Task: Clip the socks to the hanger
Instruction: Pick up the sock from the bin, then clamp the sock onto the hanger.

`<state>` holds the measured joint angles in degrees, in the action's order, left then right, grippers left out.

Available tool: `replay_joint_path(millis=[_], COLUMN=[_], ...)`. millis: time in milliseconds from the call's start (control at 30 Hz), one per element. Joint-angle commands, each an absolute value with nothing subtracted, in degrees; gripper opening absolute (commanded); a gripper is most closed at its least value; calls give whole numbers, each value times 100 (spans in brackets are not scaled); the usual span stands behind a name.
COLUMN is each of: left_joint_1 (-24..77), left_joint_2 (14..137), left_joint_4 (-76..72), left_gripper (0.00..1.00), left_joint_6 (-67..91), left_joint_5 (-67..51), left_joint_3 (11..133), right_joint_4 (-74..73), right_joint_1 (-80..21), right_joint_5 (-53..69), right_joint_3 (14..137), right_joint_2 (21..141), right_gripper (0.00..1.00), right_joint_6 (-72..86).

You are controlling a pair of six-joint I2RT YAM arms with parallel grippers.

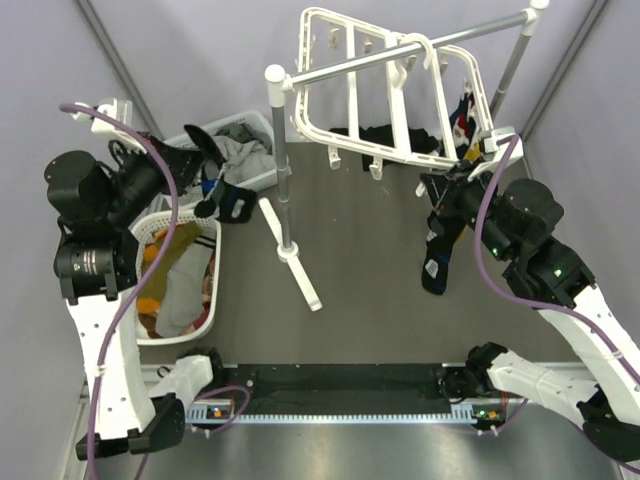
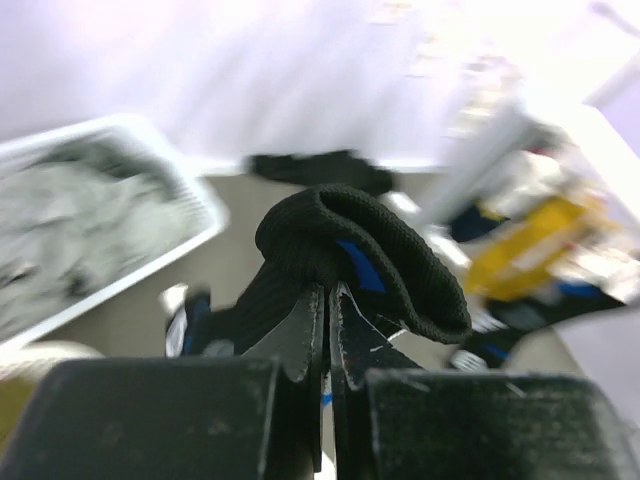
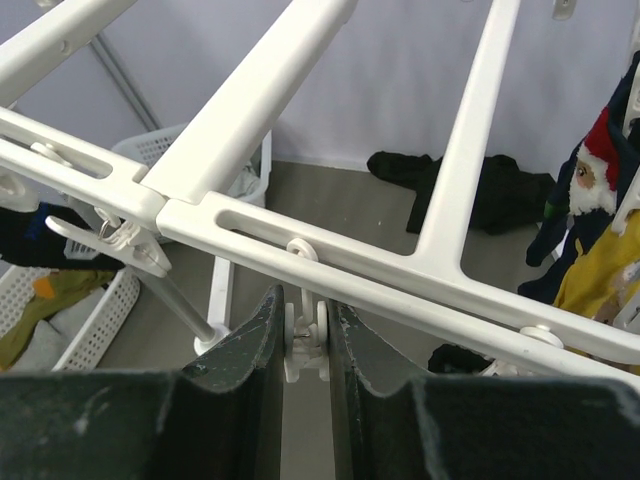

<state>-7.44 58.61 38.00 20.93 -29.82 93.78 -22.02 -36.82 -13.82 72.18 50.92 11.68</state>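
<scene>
The white hanger (image 1: pixel 385 90) hangs tilted from the grey pole rack. My right gripper (image 1: pixel 468 158) is at its near right edge. In the right wrist view its jaws (image 3: pixel 305 325) are shut on a small white clip (image 3: pixel 304 345) dangling under a hanger bar (image 3: pixel 350 270). A dark sock with blue and white marks (image 1: pixel 437 250) hangs just below that corner. More socks (image 1: pixel 463 115) hang at the hanger's right side, a yellow one (image 3: pixel 600 265) among them. My left gripper (image 1: pixel 203 151) is over the baskets, shut on a black sock with a blue mark (image 2: pixel 360 235).
A white basket with pale grey cloths (image 1: pixel 262 128) stands at the back left. A second white basket (image 1: pixel 212 310) with mixed socks is nearer. The rack's grey pole (image 1: pixel 283 190) and white feet (image 1: pixel 300 270) stand mid-table. A black garment (image 1: pixel 385 135) lies under the hanger.
</scene>
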Motion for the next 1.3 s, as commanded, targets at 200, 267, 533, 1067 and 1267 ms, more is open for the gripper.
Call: replay_joint_path(millis=[200, 267, 533, 1067, 1267], left_joint_1=[1087, 1945, 4462, 5308, 5651], left_joint_2=[5669, 5765, 6757, 8244, 8419], left_joint_4=[2118, 1996, 775, 79, 70], left_gripper=[0, 0, 0, 0, 0], left_joint_6=[2540, 2435, 2443, 2128, 1750], left_joint_5=[-4036, -3614, -1926, -123, 298], left_joint_3=[8211, 8043, 7400, 8244, 8516], right_joint_4=[-2232, -2233, -2382, -2610, -2558], right_joint_1=[-3604, -3612, -3612, -3612, -3621], right_joint_5=[-1169, -1143, -1072, -721, -642], right_joint_3=[7506, 7541, 7646, 7813, 7778], right_joint_2=[5133, 5168, 5150, 5089, 5141], right_gripper=[9, 9, 9, 9, 9], right_joint_6=[1125, 1143, 1204, 1239, 1292])
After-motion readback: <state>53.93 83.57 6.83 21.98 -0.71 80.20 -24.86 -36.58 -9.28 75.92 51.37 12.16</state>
